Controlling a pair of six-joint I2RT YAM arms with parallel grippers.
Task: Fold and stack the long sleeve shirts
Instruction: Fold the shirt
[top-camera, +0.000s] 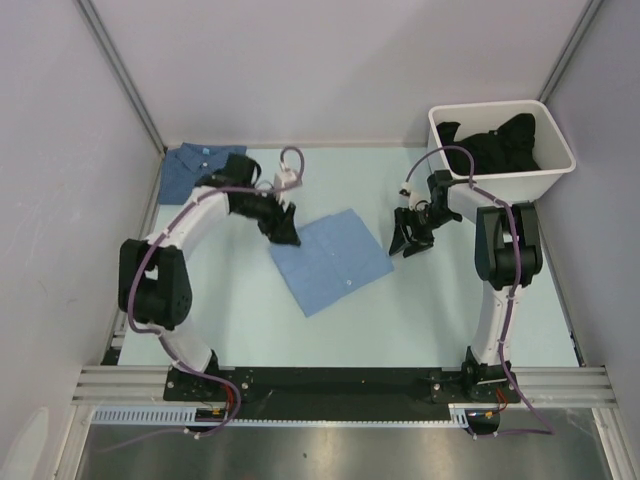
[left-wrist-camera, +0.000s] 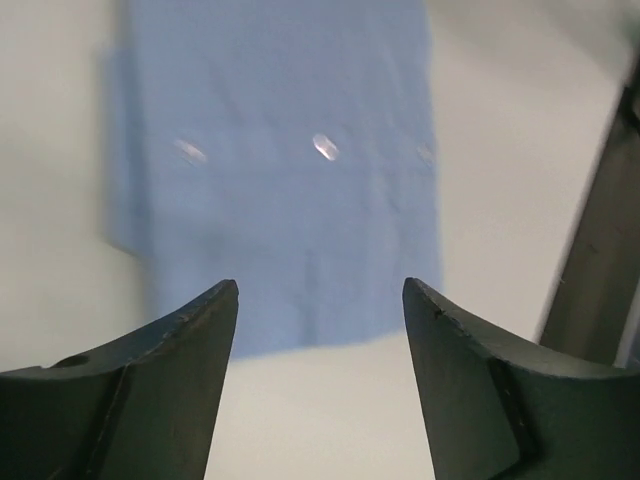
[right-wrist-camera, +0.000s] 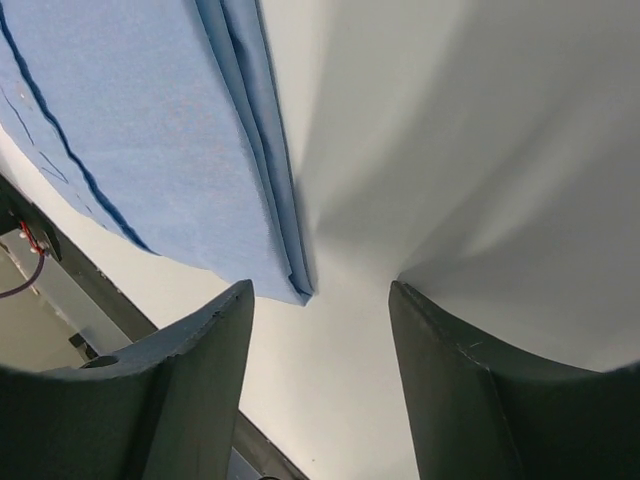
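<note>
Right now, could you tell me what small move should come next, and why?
Probably lower the open left gripper and right gripper onto the edges of the light-blue shirt: it lies folded mid-table, apart from the darker shirt in the far-left corner, not yet stacked.

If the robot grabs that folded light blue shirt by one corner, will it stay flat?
Probably not. The light blue shirt is thin cloth lying in loose layers, so it would likely droop and unfold. It looks light, and pushed, it would probably slide or bunch up on the smooth table.
</note>
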